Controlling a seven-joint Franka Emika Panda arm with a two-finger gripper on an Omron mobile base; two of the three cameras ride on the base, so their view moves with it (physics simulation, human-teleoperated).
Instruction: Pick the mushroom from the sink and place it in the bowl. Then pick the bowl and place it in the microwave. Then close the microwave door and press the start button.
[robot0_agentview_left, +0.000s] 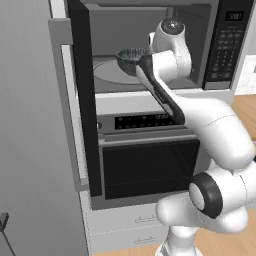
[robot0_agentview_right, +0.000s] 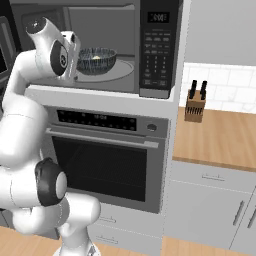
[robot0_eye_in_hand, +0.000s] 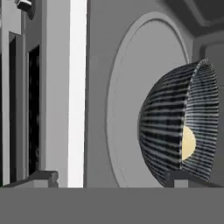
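Bowl (robot0_agentview_right: 96, 60) sits on the round turntable (robot0_agentview_right: 122, 70) inside the microwave (robot0_agentview_right: 100, 47), toward the turntable's left front, with bare plate showing to its right and behind it. One bowl, and one mushroom (robot0_eye_in_hand: 188, 142) in it: a pale cream spot low against the ribbed inside. In the hand view, which is rolled on its side, the bowl's rim stands close to the cavity wall while a wide arc of turntable lies free on the other side.

Pincer (robot0_eye_in_hand: 109, 178) is at the cavity mouth just left of the bowl, its fingers (robot0_eye_in_hand: 43, 177) spread wide; one tip lies against the bowl's outer wall and the other is well off from it, so nothing is gripped. The white wrist fills much of the opening's left part in the right base view.

The microwave door (robot0_agentview_left: 85, 100) stands swung out to the left, edge-on and hanging down past the top of the wall oven (robot0_agentview_right: 107, 150) below. One button panel (robot0_agentview_right: 156, 47) runs down the microwave's right side. To the right, one knife block (robot0_agentview_right: 195, 102) stands on the wooden desk (robot0_agentview_right: 220, 140), well apart from the arm.
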